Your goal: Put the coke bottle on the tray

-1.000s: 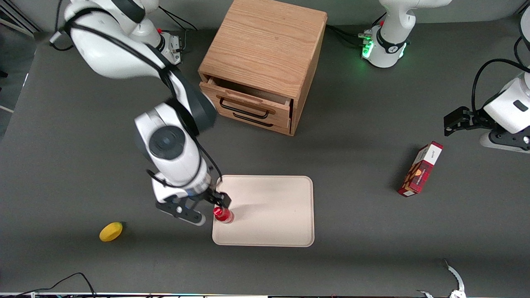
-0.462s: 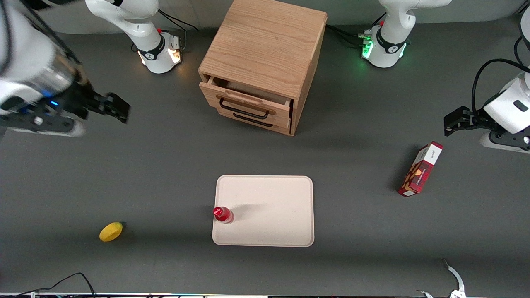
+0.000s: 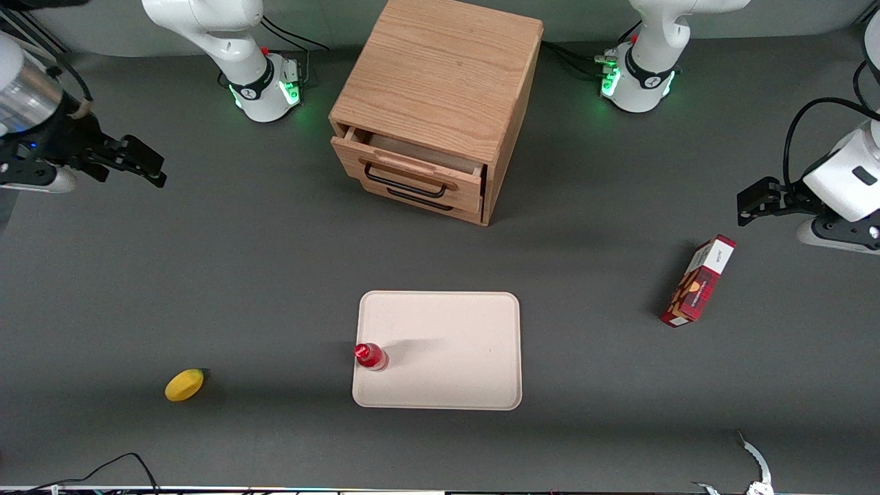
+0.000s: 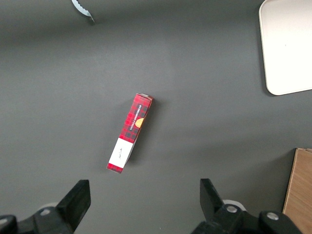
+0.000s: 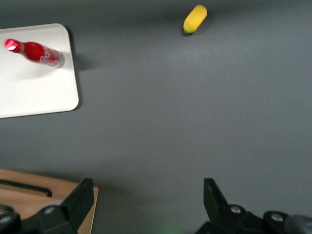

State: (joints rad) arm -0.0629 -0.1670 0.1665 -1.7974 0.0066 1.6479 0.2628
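The small red coke bottle (image 3: 371, 357) stands upright on the pale beige tray (image 3: 454, 323), close to the tray's edge toward the working arm's end. It also shows in the right wrist view (image 5: 35, 51), on the tray (image 5: 39, 92). My gripper (image 3: 141, 165) is open and empty, raised high at the working arm's end of the table, far from the bottle and farther from the front camera than it. Its two fingers (image 5: 78, 197) stand wide apart with only grey table between them.
A yellow lemon (image 3: 184, 384) lies on the table toward the working arm's end, also in the right wrist view (image 5: 195, 18). A wooden drawer cabinet (image 3: 440, 103) with its top drawer slightly open stands farther back. A red-and-white carton (image 3: 698, 280) lies toward the parked arm's end.
My gripper let go of the bottle on the tray, rose and pulled far away to the working arm's end of the table. The bottle stays upright where it was set.
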